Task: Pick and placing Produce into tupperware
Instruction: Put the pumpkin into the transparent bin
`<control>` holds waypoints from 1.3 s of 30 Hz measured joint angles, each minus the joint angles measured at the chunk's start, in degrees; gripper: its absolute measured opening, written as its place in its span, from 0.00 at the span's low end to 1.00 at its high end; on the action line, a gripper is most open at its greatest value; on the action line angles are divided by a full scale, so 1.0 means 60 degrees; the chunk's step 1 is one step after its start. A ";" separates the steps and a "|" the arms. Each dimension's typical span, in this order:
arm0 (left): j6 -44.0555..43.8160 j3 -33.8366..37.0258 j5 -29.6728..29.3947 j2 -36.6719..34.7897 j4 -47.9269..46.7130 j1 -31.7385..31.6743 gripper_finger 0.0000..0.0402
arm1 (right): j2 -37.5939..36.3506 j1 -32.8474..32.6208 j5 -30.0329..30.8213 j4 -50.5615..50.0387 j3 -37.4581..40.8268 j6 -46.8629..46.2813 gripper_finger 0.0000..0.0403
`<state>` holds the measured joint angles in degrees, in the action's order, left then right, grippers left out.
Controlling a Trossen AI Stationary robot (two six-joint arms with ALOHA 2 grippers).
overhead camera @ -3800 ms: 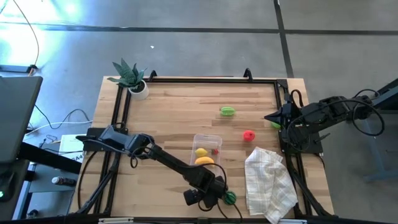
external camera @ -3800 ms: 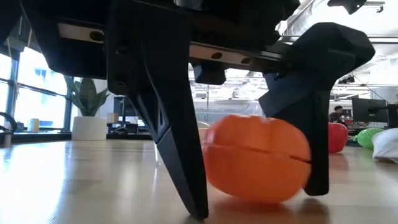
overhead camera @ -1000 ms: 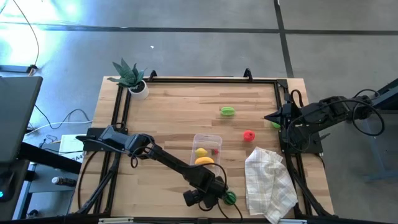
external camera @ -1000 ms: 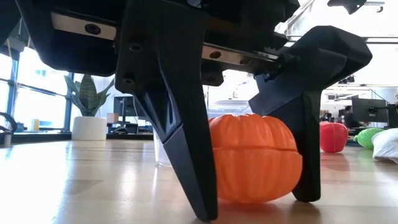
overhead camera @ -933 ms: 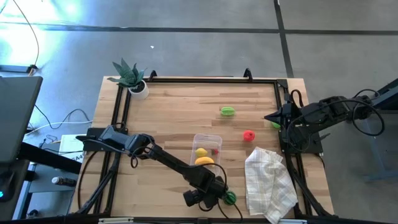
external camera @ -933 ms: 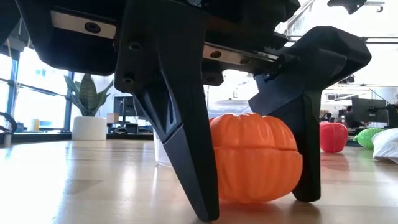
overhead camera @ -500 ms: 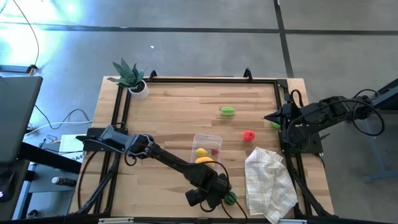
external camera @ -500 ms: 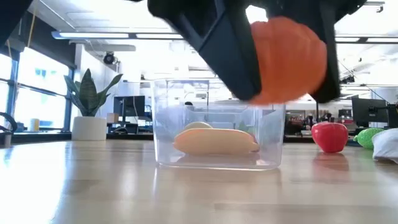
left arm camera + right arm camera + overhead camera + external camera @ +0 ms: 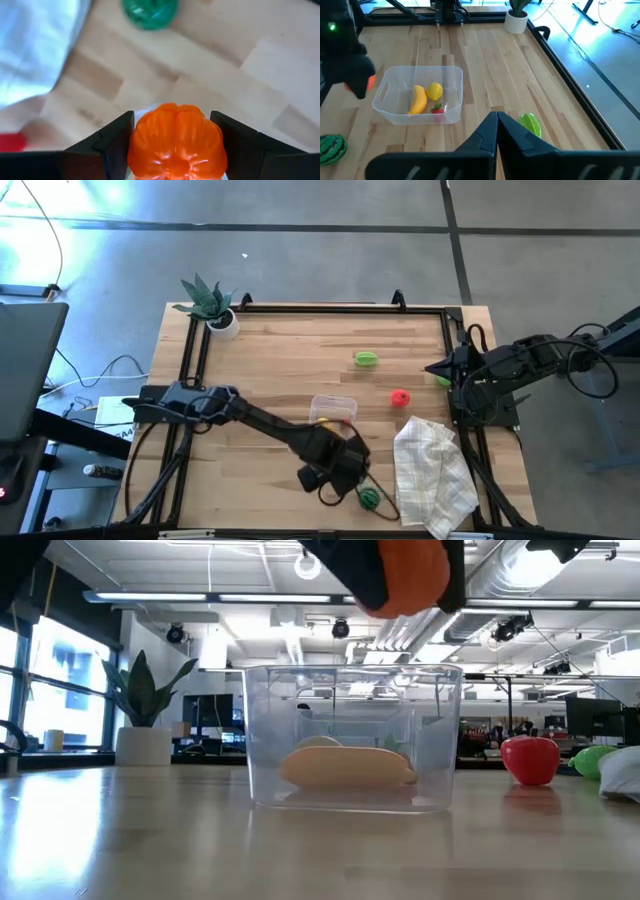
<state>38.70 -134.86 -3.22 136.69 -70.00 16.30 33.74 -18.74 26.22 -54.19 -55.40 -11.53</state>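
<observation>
Left gripper (image 9: pixel 175 150): jaws clamp toy orange (image 9: pixel 176 140), raised near tupperware (image 9: pixel 420 100) | Right gripper (image 9: pixel 496 131): jaws shut, empty, bench's right edge | Risk: early release drops orange outside the rim.

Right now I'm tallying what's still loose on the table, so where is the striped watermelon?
The watermelon lies on the table's near edge in the high view, between the left gripper and the white checked cloth, outside the tupperware.
</observation>
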 joint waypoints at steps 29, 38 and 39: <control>-0.0565 0.1439 0.0662 -0.0435 -0.0085 -0.3162 0.57 | 0.0000 0.0001 -0.0001 0.0000 0.0000 0.0000 0.00; -0.0763 0.2498 0.0703 -0.0424 0.0454 -0.3213 0.59 | 0.0000 0.0004 0.0000 0.0000 0.0000 0.0000 0.00; -0.0778 0.2569 0.0741 -0.0424 0.0573 -0.3213 0.59 | 0.0000 0.0000 -0.0004 0.0000 0.0000 0.0000 0.00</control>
<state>34.03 -119.45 1.23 134.15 -66.57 -2.98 33.74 -18.74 26.20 -54.19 -55.40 -11.53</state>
